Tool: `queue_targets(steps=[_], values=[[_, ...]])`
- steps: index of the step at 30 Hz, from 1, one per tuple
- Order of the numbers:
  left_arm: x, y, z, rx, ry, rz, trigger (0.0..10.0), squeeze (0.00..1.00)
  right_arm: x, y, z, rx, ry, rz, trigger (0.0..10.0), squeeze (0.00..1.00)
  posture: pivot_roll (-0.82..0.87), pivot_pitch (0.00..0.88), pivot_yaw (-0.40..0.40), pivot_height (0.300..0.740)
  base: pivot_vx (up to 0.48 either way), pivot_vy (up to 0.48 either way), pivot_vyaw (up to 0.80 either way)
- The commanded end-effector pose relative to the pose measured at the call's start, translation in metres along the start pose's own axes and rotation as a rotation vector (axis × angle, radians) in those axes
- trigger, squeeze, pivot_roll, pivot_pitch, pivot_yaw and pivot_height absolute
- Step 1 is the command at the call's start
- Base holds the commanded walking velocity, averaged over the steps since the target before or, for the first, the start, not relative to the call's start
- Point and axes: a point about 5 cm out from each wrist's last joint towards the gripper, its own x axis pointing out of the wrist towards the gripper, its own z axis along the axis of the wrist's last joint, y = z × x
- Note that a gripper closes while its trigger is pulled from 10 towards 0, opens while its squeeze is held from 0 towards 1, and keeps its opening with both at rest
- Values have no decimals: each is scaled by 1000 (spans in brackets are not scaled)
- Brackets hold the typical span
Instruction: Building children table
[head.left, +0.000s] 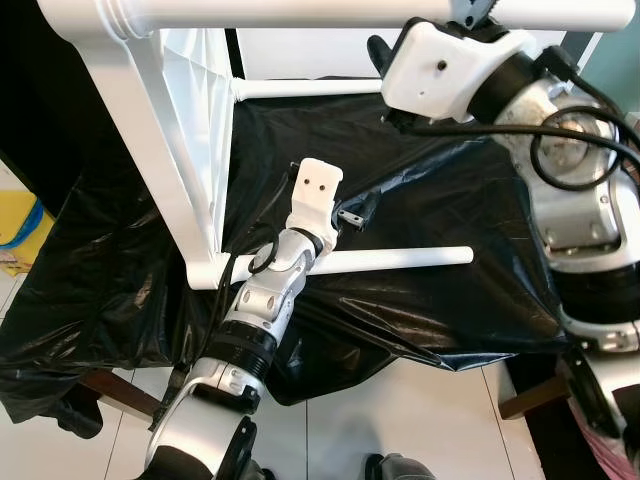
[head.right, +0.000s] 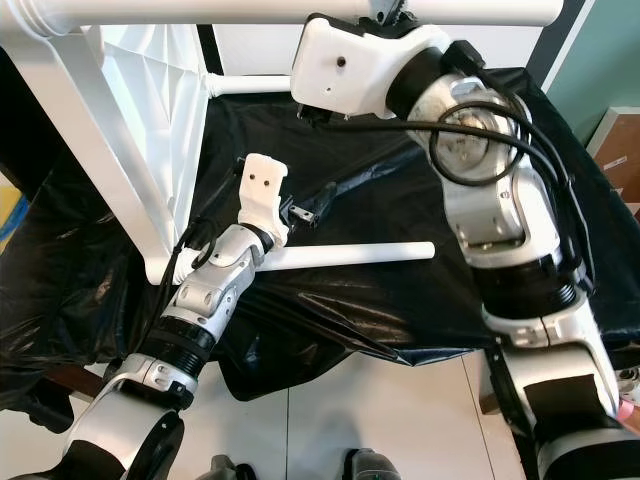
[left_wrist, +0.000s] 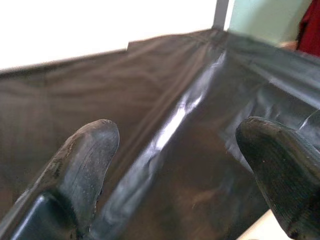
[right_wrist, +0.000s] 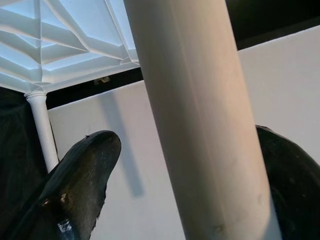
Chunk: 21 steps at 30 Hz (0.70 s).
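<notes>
Right gripper (right_wrist: 175, 165) straddles a white table leg (right_wrist: 195, 120), fingers spread either side; left gripper (left_wrist: 175, 170) gapes empty over the black-sheeted worktop (head.left: 420, 210).

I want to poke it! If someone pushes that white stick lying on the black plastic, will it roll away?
No. The white stick looks round and smooth, but it's joined to the white table, so it can't roll away. It looks stiff, not bendy.

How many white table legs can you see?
3: the top leg between the right end effector's fingers, the back leg below it, the low leg beside the left end effector. Another may be hidden.
</notes>
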Motion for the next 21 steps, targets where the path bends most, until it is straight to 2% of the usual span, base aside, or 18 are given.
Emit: queue_targets(steps=[1,3,5,6,7,9,10,11,12,13,15,16,19,20,21], values=[[-2,10,-15,-10,61,157,10000,0,5,1,3,-19,-2,41,10000,0,-284,111,21,740,0,0,0],[-2,10,-15,-10,61,157,10000,0,5,1,3,-19,-2,41,10000,0,-284,111,21,740,0,0,0],[-12,25,-43,-34,183,320,10000,0,11,-3,5,3,7,50,10000,0,-286,111,19,740,0,0,0],[-18,34,-54,-36,244,398,10000,0,12,-5,5,49,22,43,10000,0,-286,111,19,740,0,0,0],[-18,34,-54,-36,244,398,10000,0,12,-5,5,49,22,43,10000,0,-286,111,19,740,0,0,0],[-26,47,-64,-32,308,504,10000,0,13,-9,4,129,46,32,10000,0,-290,112,13,740,0,0,0],[-26,47,-64,-32,308,504,10000,0,13,-9,4,129,46,32,10000,0,-290,112,13,740,0,0,0],[-29,55,-65,-26,323,561,10000,0,13,-11,3,184,67,8,10000,0,-289,112,11,740,0,0,0],[-29,55,-65,-26,323,561,10000,0,13,-11,3,184,67,8,10000,0,-289,112,11,740,0,0,0],[-33,65,-63,-19,321,628,10000,0,12,-13,1,261,95,-26,10000,0,-290,111,9,740,0,0,0],[-33,65,-63,-19,321,628,10000,0,12,-13,1,261,95,-26,10000,0,-290,111,9,740,0,0,0],[-35,71,-61,-14,317,672,10000,0,11,-14,-1,313,115,-48,10000,0,-290,112,7,740,0,0,0],[-35,71,-61,-14,317,672,10000,0,11,-14,-1,313,115,-48,10000,0,-290,112,7,740,0,0,0],[-39,83,-56,-7,298,748,10000,0,9,-16,-4,409,159,-100,10000,0,-291,112,10,740,0,0,0],[-39,83,-56,-7,298,748,10000,0,9,-16,-4,409,159,-100,10000,0,-291,112,10,740,0,0,0]])
